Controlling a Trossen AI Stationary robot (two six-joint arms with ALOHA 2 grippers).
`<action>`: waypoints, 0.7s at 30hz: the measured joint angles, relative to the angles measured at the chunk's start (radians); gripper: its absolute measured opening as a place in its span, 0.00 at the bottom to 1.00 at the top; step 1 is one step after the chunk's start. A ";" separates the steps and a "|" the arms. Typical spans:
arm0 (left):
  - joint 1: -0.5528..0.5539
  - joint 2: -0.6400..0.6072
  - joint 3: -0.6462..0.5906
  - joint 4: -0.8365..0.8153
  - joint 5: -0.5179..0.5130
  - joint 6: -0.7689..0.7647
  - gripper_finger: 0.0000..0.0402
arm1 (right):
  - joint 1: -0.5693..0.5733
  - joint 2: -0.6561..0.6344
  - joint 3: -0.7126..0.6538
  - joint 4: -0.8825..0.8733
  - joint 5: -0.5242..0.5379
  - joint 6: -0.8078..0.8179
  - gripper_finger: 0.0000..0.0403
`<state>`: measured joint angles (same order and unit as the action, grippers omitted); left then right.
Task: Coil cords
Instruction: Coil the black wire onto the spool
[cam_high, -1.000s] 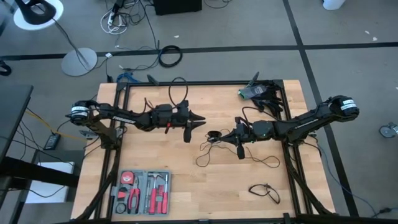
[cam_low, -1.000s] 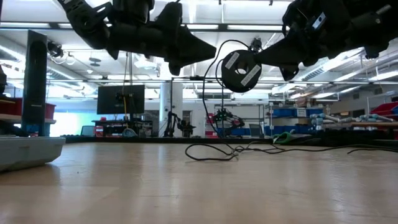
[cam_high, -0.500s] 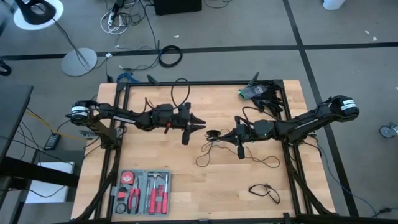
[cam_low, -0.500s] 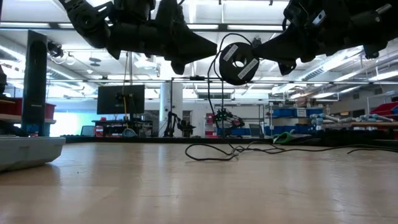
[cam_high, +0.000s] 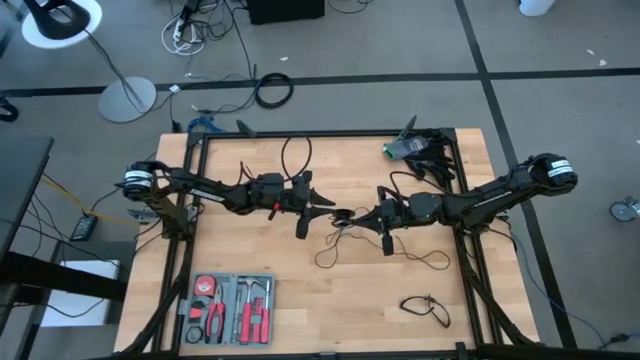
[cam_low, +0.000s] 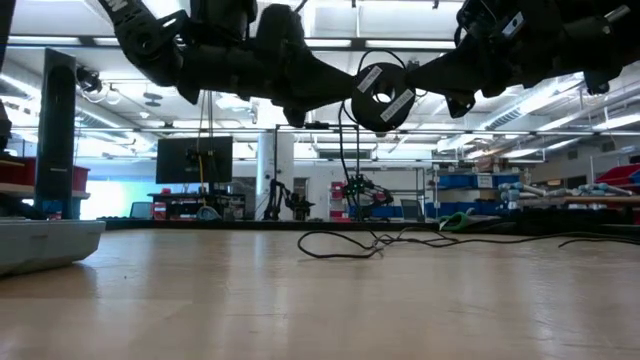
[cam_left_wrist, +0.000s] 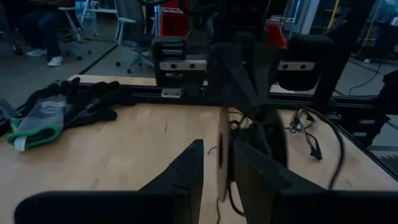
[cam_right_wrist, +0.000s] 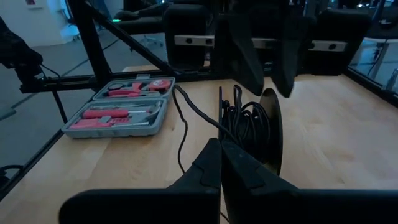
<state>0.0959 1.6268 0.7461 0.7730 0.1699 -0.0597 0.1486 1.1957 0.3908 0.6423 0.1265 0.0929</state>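
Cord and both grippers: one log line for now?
right gripper: shut on rim of disc | left gripper: fingers straddling disc, mid-air | remaining cord: slack on table

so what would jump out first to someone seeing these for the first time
The two dark grippers meeting nose to nose above the middle of the table: the right gripper, shut on the rim of the long cord's round disc, holds it up in the air, and the left gripper has its fingers on either side of that disc. Below them the rest of the cord trails loose over the wood, and a red tool kit sits at the table's near left corner.
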 joint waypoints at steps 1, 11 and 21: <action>-0.001 0.000 0.006 -0.007 0.002 0.000 0.22 | 0.000 0.000 0.000 0.000 0.000 0.000 0.00; -0.007 0.000 0.057 -0.159 0.013 0.006 0.22 | 0.000 0.000 0.000 0.000 0.000 0.000 0.00; -0.019 0.000 0.057 -0.163 0.013 0.004 0.22 | 0.000 0.000 0.000 0.013 0.000 0.000 0.00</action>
<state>0.0768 1.6268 0.8028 0.6098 0.1829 -0.0559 0.1486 1.1957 0.3908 0.6553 0.1270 0.0926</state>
